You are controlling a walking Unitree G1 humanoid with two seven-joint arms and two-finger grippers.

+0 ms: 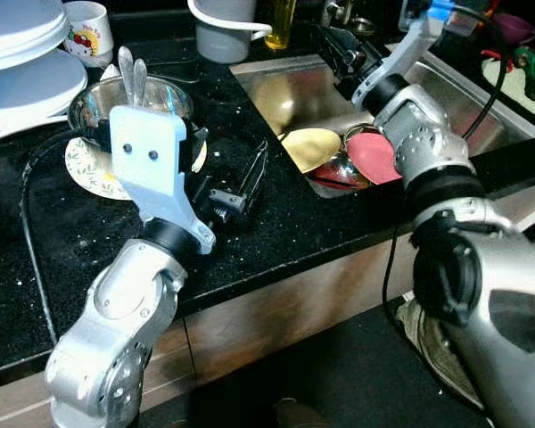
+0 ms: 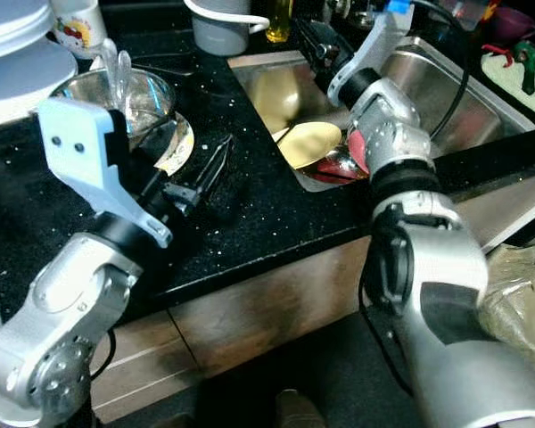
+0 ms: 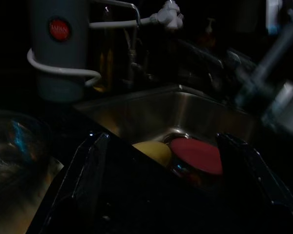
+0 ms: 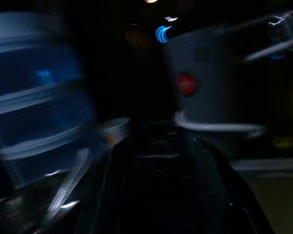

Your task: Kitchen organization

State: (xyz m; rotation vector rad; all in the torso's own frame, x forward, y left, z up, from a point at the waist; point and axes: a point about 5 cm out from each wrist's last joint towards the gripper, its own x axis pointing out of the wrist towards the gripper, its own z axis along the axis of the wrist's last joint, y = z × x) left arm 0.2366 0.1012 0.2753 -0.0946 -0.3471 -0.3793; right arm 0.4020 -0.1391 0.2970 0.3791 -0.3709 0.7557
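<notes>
While the left end effector (image 1: 241, 192) hovers released above the table (image 1: 276, 223), fingers pointing sinkward, the right end effector's (image 1: 339, 49) state is unclear.

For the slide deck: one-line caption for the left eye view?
Left gripper open over the black counter; right arm reaches across the sink holding yellow and red plates.

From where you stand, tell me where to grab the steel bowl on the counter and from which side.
Grip the steel bowl by its thin rim on the edge nearest the sink, coming down from above with one finger inside and one outside. It sits upright on a patterned plate, spoons stand toward its far side, and stacked white dishes crowd its other flank. The left gripper lies closest.
</notes>
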